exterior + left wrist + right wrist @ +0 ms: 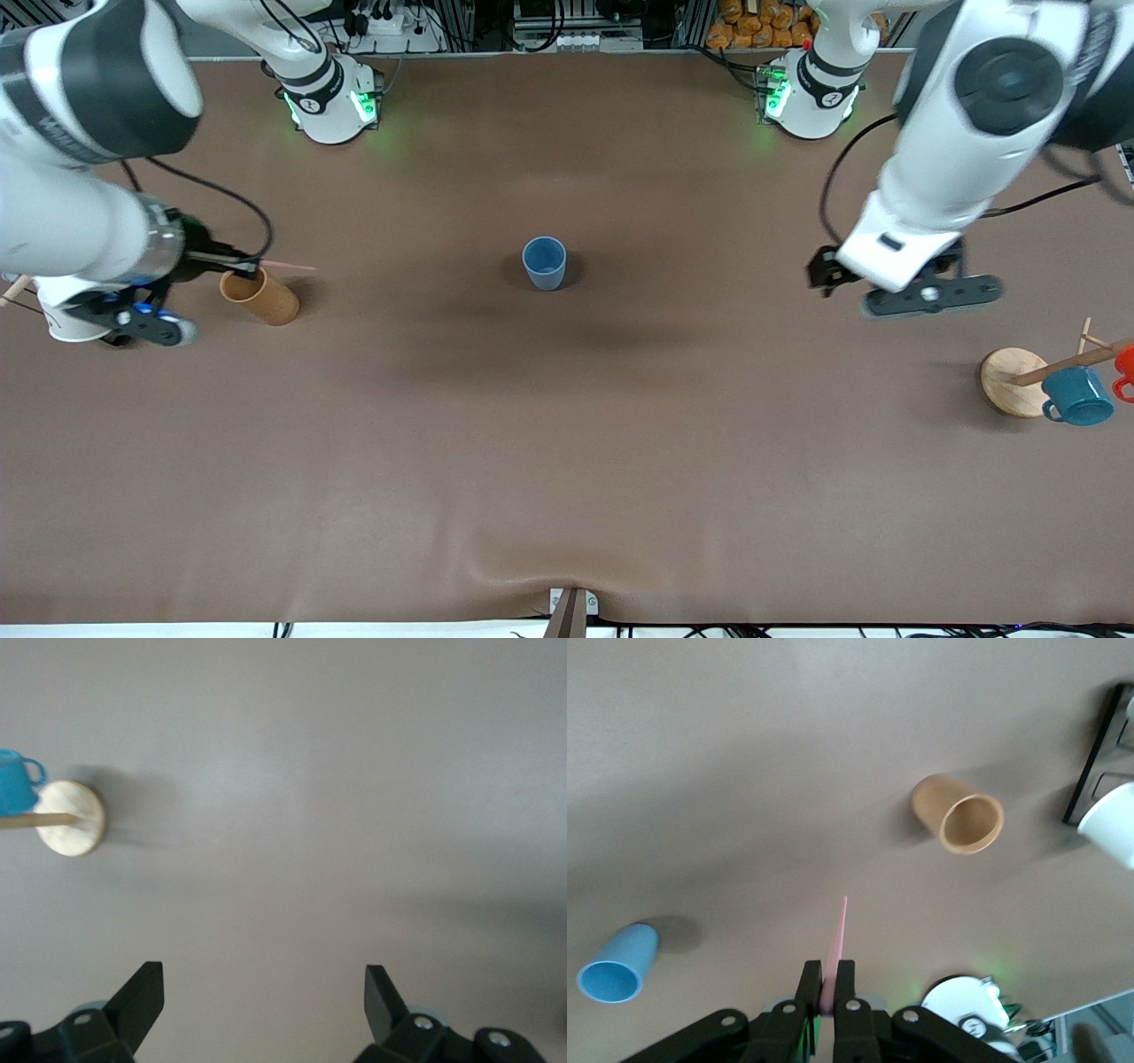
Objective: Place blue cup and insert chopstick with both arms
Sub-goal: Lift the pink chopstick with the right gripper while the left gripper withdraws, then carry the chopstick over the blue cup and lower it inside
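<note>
The blue cup [544, 262] [618, 963] stands upright and alone at the middle of the table. My right gripper [251, 262] [828, 981] is shut on the chopstick [289, 266] [835, 943], a thin pale-pink stick whose free end points toward the blue cup. It hangs over the tan cup near the right arm's end of the table. My left gripper [821, 269] [263, 994] is open with nothing between its fingers. It hovers over bare table between the blue cup and the left arm's end.
A tan cup [260, 297] [960, 813] stands below the right gripper, with a white cup [67, 321] [1112, 819] beside it under the right arm. A mug rack on a round wooden base [1010, 379] [73, 818] carries a teal mug [1077, 396] [15, 784] at the left arm's end.
</note>
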`<action>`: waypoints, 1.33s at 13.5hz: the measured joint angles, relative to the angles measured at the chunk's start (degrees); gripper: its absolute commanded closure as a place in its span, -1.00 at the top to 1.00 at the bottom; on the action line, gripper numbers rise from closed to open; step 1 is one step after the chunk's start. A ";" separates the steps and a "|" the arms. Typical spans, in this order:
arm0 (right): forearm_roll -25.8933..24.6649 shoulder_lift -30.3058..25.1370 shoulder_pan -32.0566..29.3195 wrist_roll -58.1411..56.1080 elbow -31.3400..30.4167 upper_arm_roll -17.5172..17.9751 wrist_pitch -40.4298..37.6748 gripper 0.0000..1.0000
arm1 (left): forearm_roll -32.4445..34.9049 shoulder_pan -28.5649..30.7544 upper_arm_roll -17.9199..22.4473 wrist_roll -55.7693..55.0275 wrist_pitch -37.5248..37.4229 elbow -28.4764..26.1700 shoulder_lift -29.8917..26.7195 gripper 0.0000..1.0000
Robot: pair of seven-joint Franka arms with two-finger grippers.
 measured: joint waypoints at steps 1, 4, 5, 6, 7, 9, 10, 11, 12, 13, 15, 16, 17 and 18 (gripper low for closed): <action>0.80 0.00 1.26 2.49 0.06 0.04 0.15 -1.00 | -1.50 -0.05 2.47 3.73 -0.99 0.04 -1.11 1.00; 2.43 0.00 4.97 9.29 0.21 0.12 1.71 -1.00 | -5.66 -1.68 10.31 10.62 -3.87 0.07 -3.72 1.00; 2.56 0.00 6.48 11.74 0.22 0.14 2.59 -1.00 | -7.05 -3.09 13.35 12.21 -4.63 0.07 -4.27 1.00; 2.88 0.01 8.06 14.25 0.22 0.15 3.43 -1.00 | -8.17 -4.73 16.41 13.52 -5.19 0.07 -4.69 1.00; 3.59 0.01 9.58 17.08 0.22 0.15 4.53 -1.00 | -9.02 -6.30 19.14 14.41 -5.64 0.06 -5.05 1.00; 4.60 0.09 12.26 22.73 0.22 0.16 7.43 -1.00 | -9.66 -7.83 21.88 14.78 -5.89 0.05 -5.82 1.00; 4.66 0.23 13.59 25.02 0.21 0.16 9.05 -1.00 | -9.67 -7.90 22.15 15.11 -6.04 0.01 -6.24 1.00; 4.68 0.44 14.61 26.60 0.20 0.16 10.37 -1.00 | -9.67 -7.91 22.22 15.62 -6.23 -0.21 -6.75 1.00; 4.73 0.64 15.32 27.40 0.20 0.14 11.65 -1.00 | -9.68 -7.95 22.22 15.79 -6.37 -0.54 -7.29 1.00; 4.88 0.83 15.91 28.02 0.18 0.13 13.18 -1.00 | -9.69 -8.09 22.17 15.79 -6.63 -0.72 -7.65 1.00; 5.07 1.55 18.07 31.10 -0.17 0.14 17.51 -1.00 | -9.70 -8.59 21.97 15.79 -6.84 -0.97 -7.86 1.00; 5.09 2.37 19.67 33.53 -0.50 0.15 20.21 -1.00 | -9.71 -8.68 21.72 15.79 -6.84 -1.20 -7.85 1.00; 5.10 3.48 21.44 35.46 -0.58 0.16 22.61 -1.00 | -9.71 -8.75 21.57 15.79 -6.81 -1.43 -7.84 1.00; 5.10 4.53 23.23 36.88 -0.59 0.16 24.22 -1.00 | -9.71 -8.80 21.52 15.79 -6.72 -1.59 -7.84 1.00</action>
